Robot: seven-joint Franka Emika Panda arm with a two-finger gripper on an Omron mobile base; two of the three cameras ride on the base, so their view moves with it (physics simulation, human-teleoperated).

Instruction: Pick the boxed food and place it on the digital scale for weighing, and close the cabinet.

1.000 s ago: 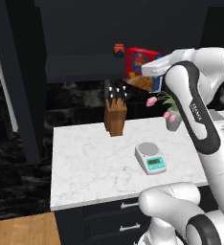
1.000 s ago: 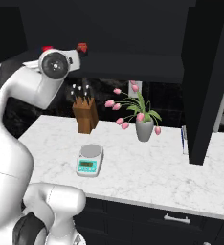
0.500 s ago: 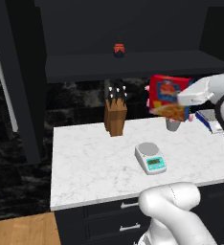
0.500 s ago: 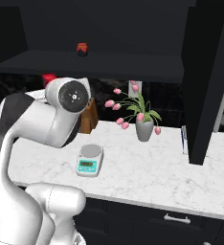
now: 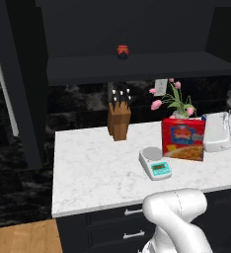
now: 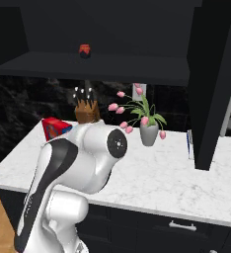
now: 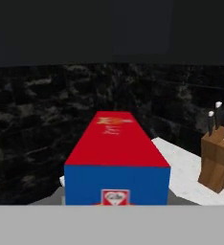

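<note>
The boxed food, a red box with a blue logo and a yellow food picture, hangs upright just right of the digital scale and low over the white counter. My gripper is shut on the box's right edge. In the hand view the box's red top and blue end lie straight ahead between the fingers. From the right base view a red corner of the box peeks out behind my arm. The black cabinet stands open, its door swung out at the left.
A wooden knife block stands behind the scale, and a vase of pink tulips stands behind the box. A small red jar sits on the cabinet shelf. The other open door hangs over the counter's right end.
The arm has swung down and to the right, carrying the box from in front of the cabinet shelf to just above the counter beside the scale. The grip has stayed shut on it.
</note>
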